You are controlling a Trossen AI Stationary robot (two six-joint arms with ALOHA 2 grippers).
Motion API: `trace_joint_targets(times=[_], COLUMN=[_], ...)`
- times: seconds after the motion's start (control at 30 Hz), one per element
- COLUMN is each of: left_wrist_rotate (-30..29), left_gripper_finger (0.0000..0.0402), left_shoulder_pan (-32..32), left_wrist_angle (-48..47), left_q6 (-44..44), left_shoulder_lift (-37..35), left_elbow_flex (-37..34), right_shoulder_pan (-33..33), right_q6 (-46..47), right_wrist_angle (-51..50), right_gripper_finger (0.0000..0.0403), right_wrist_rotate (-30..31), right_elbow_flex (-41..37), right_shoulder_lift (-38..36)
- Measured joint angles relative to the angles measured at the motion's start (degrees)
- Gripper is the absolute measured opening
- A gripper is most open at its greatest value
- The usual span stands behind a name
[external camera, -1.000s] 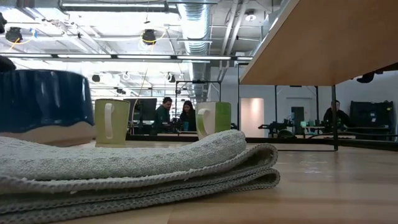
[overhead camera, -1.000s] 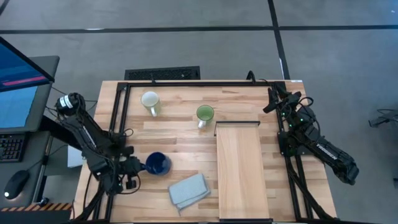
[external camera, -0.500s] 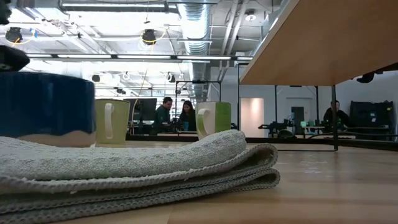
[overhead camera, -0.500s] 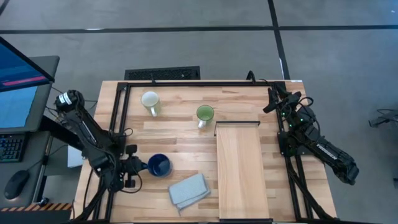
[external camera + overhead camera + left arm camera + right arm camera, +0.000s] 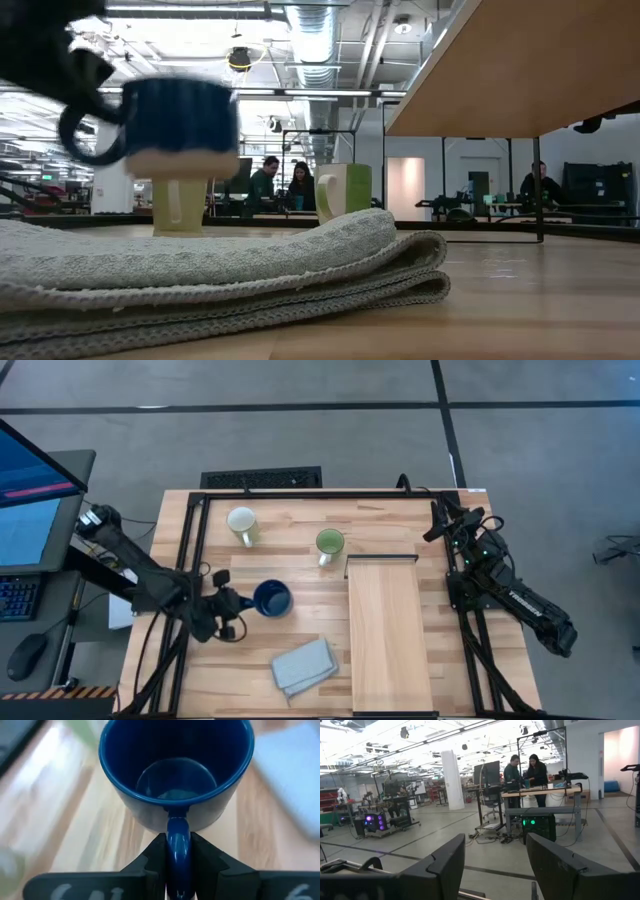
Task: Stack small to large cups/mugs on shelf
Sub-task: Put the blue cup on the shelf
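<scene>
In the high view the dark blue mug hangs above the table's left half, with my left gripper shut on its handle. It also shows in the low view and in the left wrist view, mouth up. A cream mug and a light green mug stand on their bases farther back. The light-wood shelf runs from mid-table to the near edge on the right. My right gripper waits open at the far right. My left gripper pinches the blue mug's handle between its two fingers, one on each flat side of the loop. The fingers come from the table's left, slanting down. The mug hangs upright, its base clear of the table.
A folded grey-blue cloth lies near the front edge, between the blue mug and the shelf, and fills the low view's foreground. A dark metal frame borders the tabletop. People stand at desks in the room beyond.
My left gripper has risen and swung toward the table's right and far side, staying shut on the blue mug's handle. The mug, low beside the cloth a second ago, is now lifted clear and nearer the middle of the table.
</scene>
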Motion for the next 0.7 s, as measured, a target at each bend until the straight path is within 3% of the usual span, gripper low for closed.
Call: trace_joint_targets(times=[0.37, 0.7], left_wrist_rotate=[9.17, 16.66], left_gripper_finger=[0.0045, 0.0045], left_shoulder_pan=[15.59, 25.48], left_wrist_angle=[1.53, 2.32], left_q6=[19.10, 34.42], left_shoulder_lift=[2.74, 12.08], left_elbow_flex=[12.42, 22.92], right_shoulder_pan=[0.00, 0.00], right_q6=[0.00, -0.02], right_wrist_angle=[-0.09, -4.40], right_gripper_finger=[0.0235, 0.0235], right_wrist_rotate=[0.00, 0.02], right_elbow_flex=[0.01, 0.02], right_shoulder_lift=[-0.02, 0.00])
